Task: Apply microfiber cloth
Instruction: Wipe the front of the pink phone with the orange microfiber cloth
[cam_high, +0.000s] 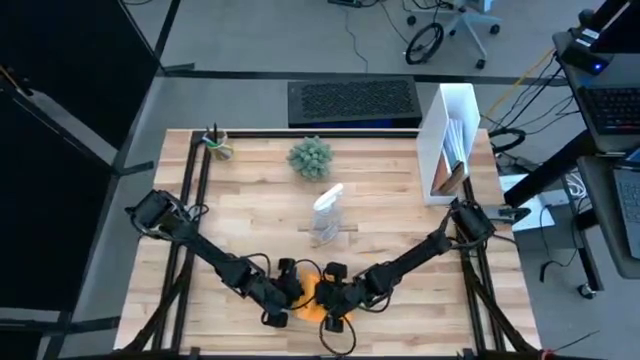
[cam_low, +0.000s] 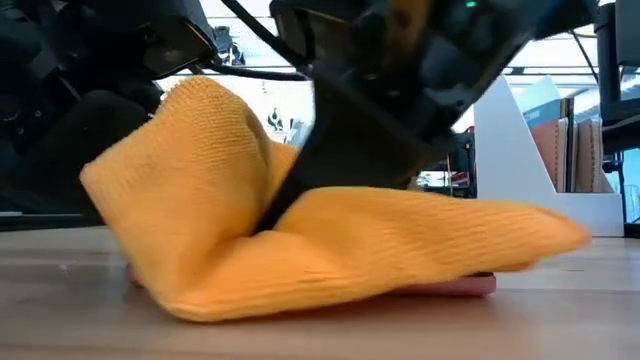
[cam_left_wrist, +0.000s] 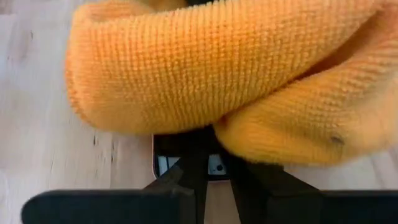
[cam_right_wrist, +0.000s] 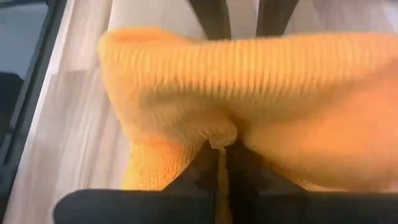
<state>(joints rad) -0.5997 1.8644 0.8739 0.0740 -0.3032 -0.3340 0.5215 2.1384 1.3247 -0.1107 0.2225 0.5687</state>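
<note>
Cloth, ribbed orange-yellow knit, lies bunched in soft folds.

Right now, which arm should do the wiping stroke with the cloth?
Probably the right. The right gripper pinches a fold of the microfiber cloth draped over the phone. The left gripper sits beside it, its fingers closed at the phone's edge.

The orange cloth lies bunched on the wooden table, one fold raised high. A dark gripper finger comes down into its crease. Something pink, perhaps a phone edge, shows underneath. A white file holder stands behind.
</note>
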